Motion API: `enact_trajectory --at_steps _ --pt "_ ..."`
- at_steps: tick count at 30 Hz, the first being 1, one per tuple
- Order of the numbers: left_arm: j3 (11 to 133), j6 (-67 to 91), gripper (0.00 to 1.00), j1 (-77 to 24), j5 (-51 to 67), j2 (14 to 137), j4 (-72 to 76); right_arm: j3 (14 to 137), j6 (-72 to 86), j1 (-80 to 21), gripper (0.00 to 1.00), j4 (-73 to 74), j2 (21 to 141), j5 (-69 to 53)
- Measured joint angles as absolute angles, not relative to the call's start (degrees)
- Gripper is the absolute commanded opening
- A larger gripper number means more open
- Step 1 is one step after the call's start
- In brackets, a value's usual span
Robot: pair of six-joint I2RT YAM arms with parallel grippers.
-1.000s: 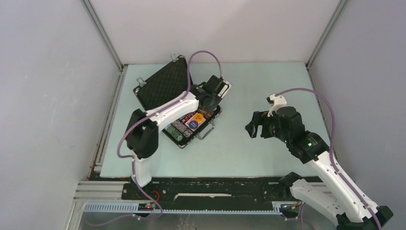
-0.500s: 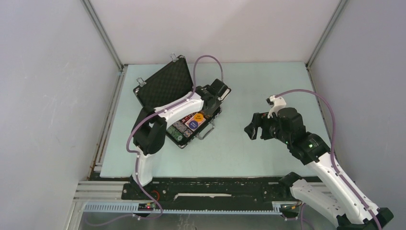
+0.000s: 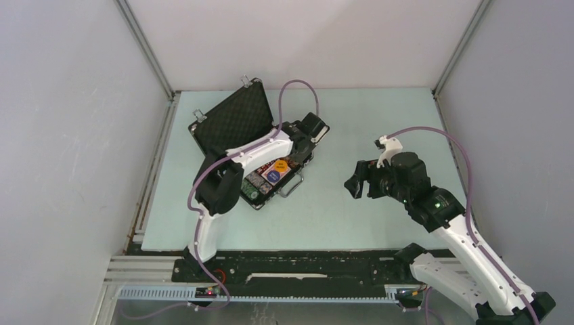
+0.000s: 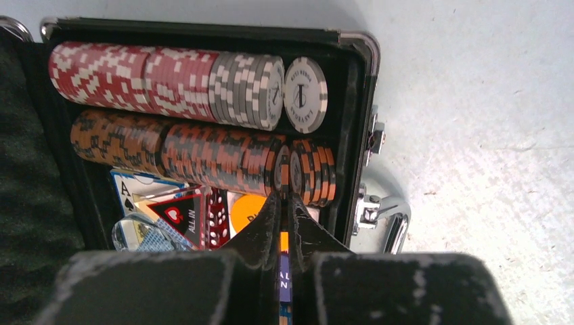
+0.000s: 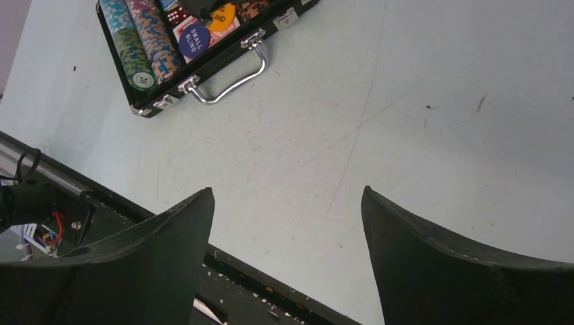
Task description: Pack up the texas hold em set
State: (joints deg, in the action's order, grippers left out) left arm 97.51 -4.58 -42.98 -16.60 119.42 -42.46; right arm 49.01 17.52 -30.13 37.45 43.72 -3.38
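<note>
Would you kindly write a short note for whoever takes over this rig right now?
Left gripper: shut, tips at the orange chip row inside the case; whether it pinches a chip is unclear.
Right gripper: open, empty, above bare table.
Done: other chip rows, cards and buttons lie in the case.
Left: back the left gripper out, close the lid, fasten the latches.

"SMALL BLIND" on button [image 5: 194,39], "ALL IN" on marker [image 4: 179,215]
</note>
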Motion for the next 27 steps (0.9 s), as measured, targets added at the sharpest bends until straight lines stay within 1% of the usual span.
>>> enact_trajectory --at_steps 4,6,8,10,13,15,17,20,22,27 --pt "99.02 -4.58 0.09 -42.98 -16.67 119.87 -42.11 49.01 17.52 -30.13 0.89 37.43 43.92 -3.57" --pt "99.46 -4.58 0.08 -42.98 -16.62 119.92 -42.19 49.01 17.52 -30.13 0.89 37.43 43.92 -3.62" --pt "99.98 -4.58 0.05 -42.98 -16.6 120.01 -42.54 49.01 17.52 -30.13 0.88 37.43 43.92 -3.75" --pt "100.05 -4.58 0.05 -42.98 -16.58 120.03 -42.74 49.01 17.52 -30.13 0.88 37.43 43.92 -3.79" --pt "100.05 -4.58 0.08 -42.94 -16.58 120.03 -43.07 49.01 17.52 -30.13 0.88 37.41 43.94 -3.99" --pt "100.05 -4.58 0.14 -42.94 -16.58 120.03 -43.09 49.01 17.52 -30.13 0.88 37.36 43.97 -4.08" --pt "100.05 -4.51 0.24 -42.94 -16.6 120.03 -43.35 49.01 17.52 -30.13 0.88 37.34 43.97 -4.16" --pt "100.05 -4.51 0.36 -42.94 -16.47 120.03 -43.9 48.99 17.52 -30.13 0.88 37.26 43.97 -4.21" --pt "100.05 -4.45 0.41 -42.85 -16.27 120.03 -44.16 48.99 17.52 -30.13 0.88 37.23 43.97 -4.21" --pt "100.05 -3.38 0.45 -42.52 -15.7 120.03 -44.27 48.66 17.52 -30.13 0.88 36.91 43.99 -4.36"
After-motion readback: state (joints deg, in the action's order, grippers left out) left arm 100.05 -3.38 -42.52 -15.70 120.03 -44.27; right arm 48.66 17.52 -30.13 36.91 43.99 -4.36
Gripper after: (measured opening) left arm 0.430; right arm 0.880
